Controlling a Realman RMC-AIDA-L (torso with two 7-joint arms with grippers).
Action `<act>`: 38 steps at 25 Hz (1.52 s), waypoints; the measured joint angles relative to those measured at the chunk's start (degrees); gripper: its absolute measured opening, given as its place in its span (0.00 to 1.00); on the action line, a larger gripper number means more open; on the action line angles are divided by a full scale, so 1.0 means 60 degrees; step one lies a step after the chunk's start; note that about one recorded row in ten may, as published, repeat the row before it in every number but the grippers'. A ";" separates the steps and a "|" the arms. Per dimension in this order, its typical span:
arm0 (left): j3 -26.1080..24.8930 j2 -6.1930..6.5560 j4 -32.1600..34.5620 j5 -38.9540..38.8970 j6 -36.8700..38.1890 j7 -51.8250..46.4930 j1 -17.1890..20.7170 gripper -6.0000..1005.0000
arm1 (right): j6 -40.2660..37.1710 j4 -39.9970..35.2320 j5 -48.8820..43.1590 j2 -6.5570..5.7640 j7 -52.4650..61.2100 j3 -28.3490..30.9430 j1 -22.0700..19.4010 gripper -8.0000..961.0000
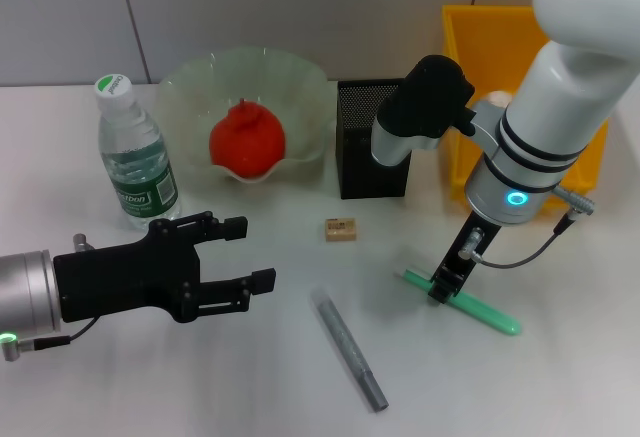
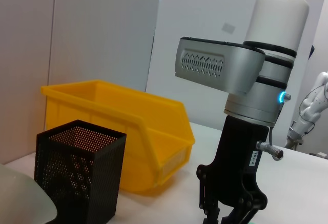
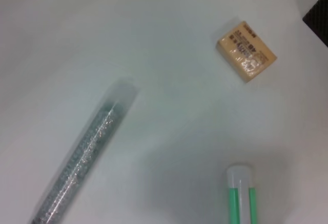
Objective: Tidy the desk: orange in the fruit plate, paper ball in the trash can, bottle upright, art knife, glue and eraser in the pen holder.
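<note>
From the head view, the left gripper [image 1: 245, 253] is nearest, at about 8 o'clock in the frame, its black fingers spread wide and holding nothing, hovering above the white surface [image 1: 250, 387]. Just past it at 10 o'clock the bottle [image 1: 135, 157] stands upright, and the orange [image 1: 246, 140] sits inside the fruit plate [image 1: 300, 82] at 11 o'clock. The pen holder [image 1: 362, 142] stands at 12 o'clock, with the yellow trash can [image 1: 470, 47] at 1 o'clock behind the right arm. The eraser [image 1: 340, 229] lies loose near centre, and a grey glitter glue stick [image 1: 350, 349] lies at 6 o'clock. The right gripper [image 1: 441, 287] is down at 4 o'clock on the green art knife [image 1: 470, 305]; whether its fingers have closed I cannot tell.

In the left wrist view the pen holder [image 2: 77, 175] sits at 8 o'clock, the trash can [image 2: 123, 126] behind it, and the right gripper [image 2: 225, 216] at 5 o'clock, fingertips cut off.

The right wrist view shows the glue stick [image 3: 84, 157] at 8 o'clock, the eraser [image 3: 246, 51] at 2 o'clock, and the art knife's [image 3: 240, 196] end at 5 o'clock.

The step in hand looks like picking up the art knife; next it needs a firm pinch, a lift, and a carry over to the pen holder's mouth.
</note>
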 joint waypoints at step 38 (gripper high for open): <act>-0.0042 0.0018 -0.0015 -0.0021 0.0060 -0.0013 0.0009 0.79 | -0.0745 -0.3007 0.1156 -0.0063 -0.0197 -0.0105 -0.1387 0.19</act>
